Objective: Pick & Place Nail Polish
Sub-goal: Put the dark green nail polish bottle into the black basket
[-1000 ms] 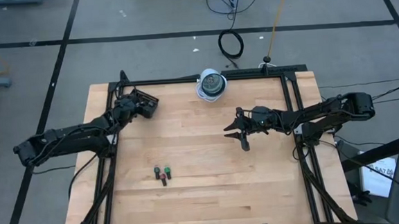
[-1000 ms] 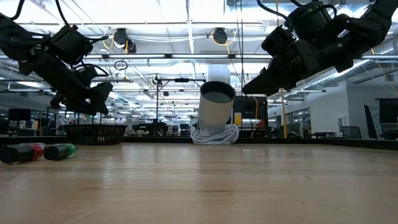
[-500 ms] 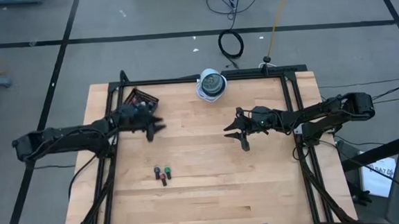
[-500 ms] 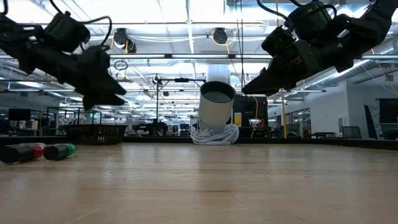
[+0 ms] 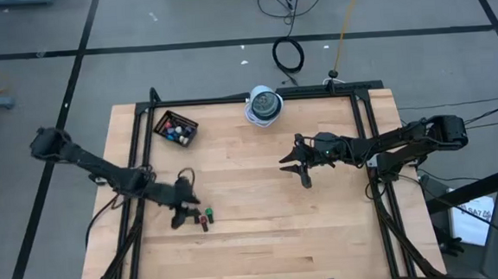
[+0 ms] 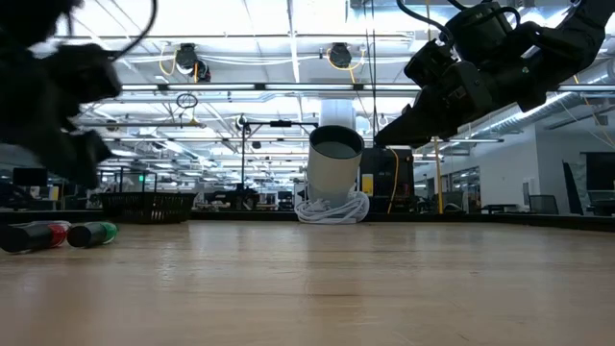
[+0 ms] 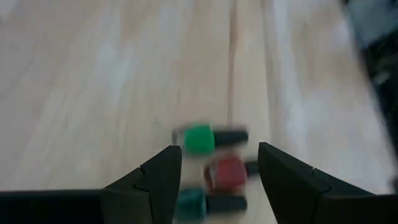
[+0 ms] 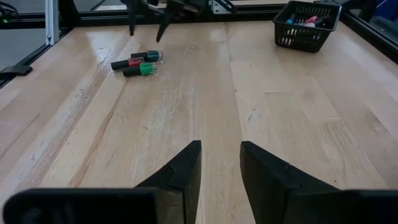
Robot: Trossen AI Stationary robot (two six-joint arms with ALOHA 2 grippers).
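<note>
Your left gripper (image 5: 184,198) hangs just beside three loose nail polish bottles (image 5: 204,217) lying on the table (image 5: 264,242), its fingers (image 7: 163,180) spread apart and holding nothing. More bottles sit in the black basket (image 5: 176,128) near the far left corner. Your right gripper (image 5: 295,163) hovers over mid-table, well apart, jaws only narrowly parted and empty.

**Blur, crops and tiny detail**

In the low view the left arm (image 6: 48,106) is a dark smear cut off by the picture's edge — its fingers cannot be made out there. The left wrist view is blurred: three nail polish bottles (image 7: 208,138) show only as soft colour patches. The basket's (image 5: 176,128) contents are too small to count — just coloured specks.
</note>
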